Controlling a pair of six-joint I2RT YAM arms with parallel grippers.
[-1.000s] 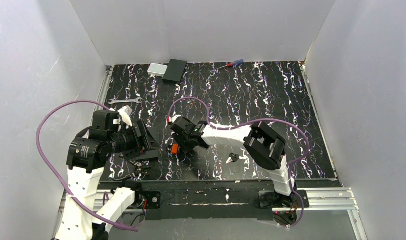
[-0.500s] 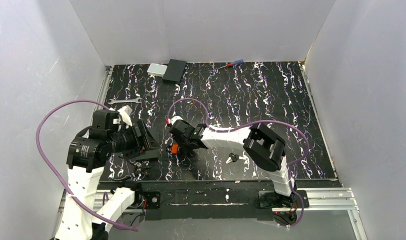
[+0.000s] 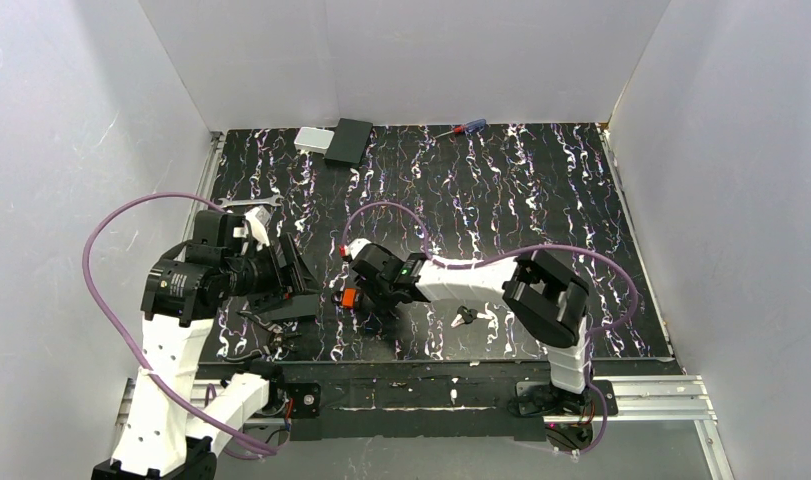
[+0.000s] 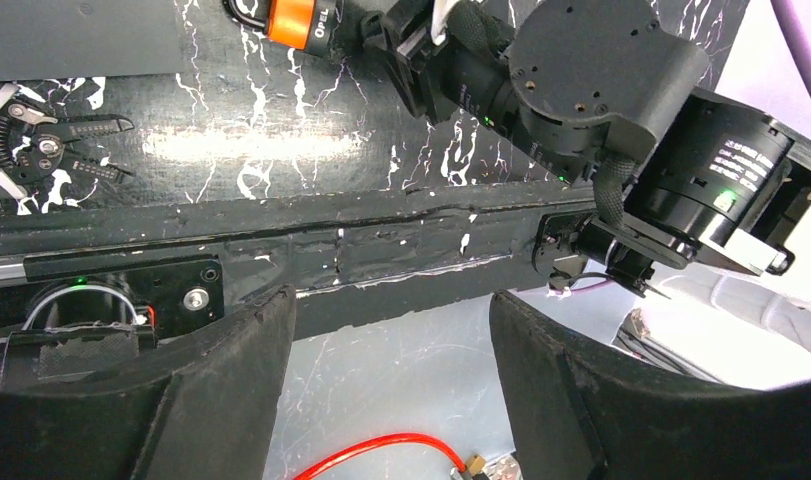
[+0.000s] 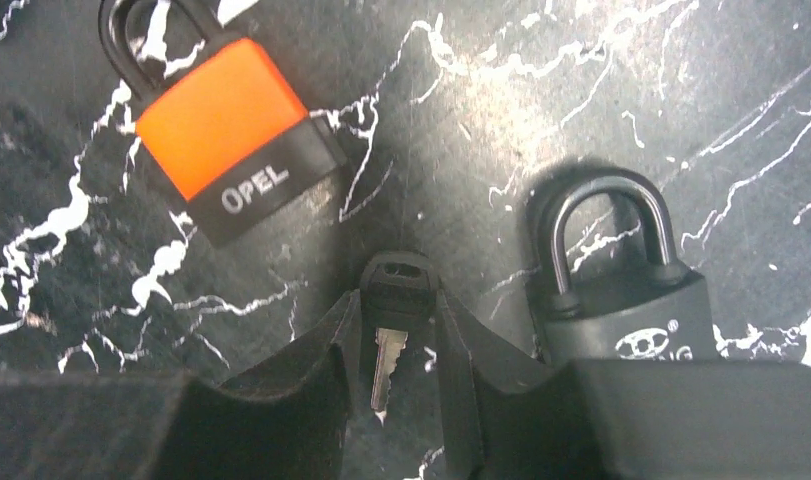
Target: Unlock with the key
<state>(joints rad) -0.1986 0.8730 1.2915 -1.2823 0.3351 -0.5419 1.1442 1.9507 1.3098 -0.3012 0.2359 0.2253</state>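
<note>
The key (image 5: 396,298) has a dark head and a short silvery blade and lies on the black marbled mat. My right gripper (image 5: 399,312) is low over it, with both fingers pressed against the sides of its head. The black padlock (image 5: 621,312) lies just right of the right finger. An orange-bodied padlock (image 5: 226,130) lies to the upper left, and also shows in the top view (image 3: 348,298). In the top view the right gripper (image 3: 378,290) hides the key and the black padlock. My left gripper (image 4: 391,390) is open and empty, over the table's near edge.
Pliers (image 4: 41,150) lie near the left arm's base. A small dark item with a white tag (image 3: 464,316) lies right of the right gripper. A wrench (image 3: 253,203), a black box (image 3: 349,141), a white box (image 3: 311,139) and a screwdriver (image 3: 461,128) lie farther back.
My right gripper has slid slightly right at the locks and its elbow has swung right. My left arm has shifted a little toward the back, but its gripper has barely moved.
</note>
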